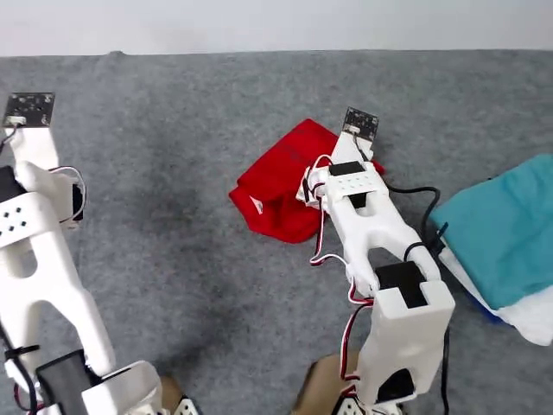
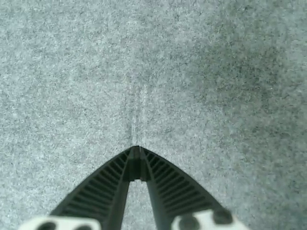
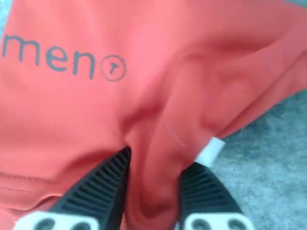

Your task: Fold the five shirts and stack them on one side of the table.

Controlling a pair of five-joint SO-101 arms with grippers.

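Right gripper is seen clamped on a raised fold of the red shirt. Left gripper is pressed closed, empty, over bare table. From above, the red shirt is placed mid-table, with folded shirts stacked at the right edge.

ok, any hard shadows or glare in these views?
High view: no glare, soft shadows across the table. Left wrist view: a dimmer patch of tabletop beyond the shut left gripper. Right wrist view: folds of the red shirt shade the cloth pinched in the right gripper.
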